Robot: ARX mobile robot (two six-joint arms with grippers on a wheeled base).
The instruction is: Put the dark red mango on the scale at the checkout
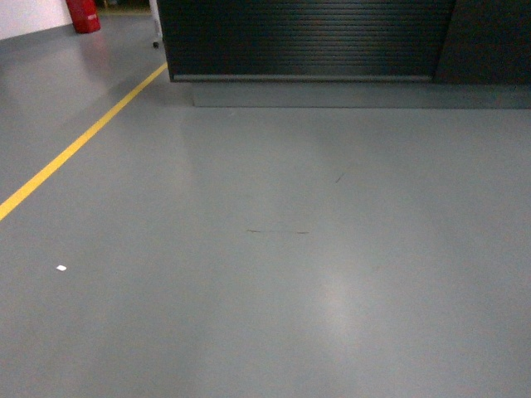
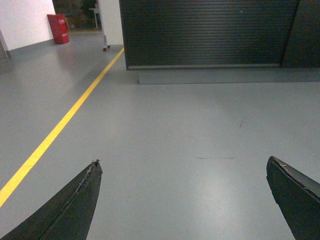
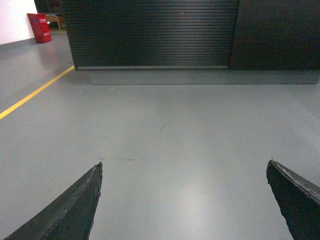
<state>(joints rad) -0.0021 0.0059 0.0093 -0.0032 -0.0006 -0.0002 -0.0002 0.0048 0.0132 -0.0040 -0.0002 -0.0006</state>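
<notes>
The checkout (image 1: 307, 37) stands ahead across the grey floor, a black counter with a ribbed front panel on a grey plinth; it also shows as the checkout (image 2: 205, 32) in the left wrist view and the checkout (image 3: 150, 32) in the right wrist view. Only its front shows, not its top. The dark red mango and the scale are out of view. My left gripper (image 2: 182, 162) is open over bare floor, nothing between its fingers. My right gripper (image 3: 184, 165) is open too and holds nothing. Neither gripper appears in the head view.
A yellow floor line (image 1: 79, 141) runs diagonally on the left towards the counter's left corner. A red box-like object (image 1: 83, 15) stands at the far left by a white wall. A small white scrap (image 1: 60, 267) lies on the floor.
</notes>
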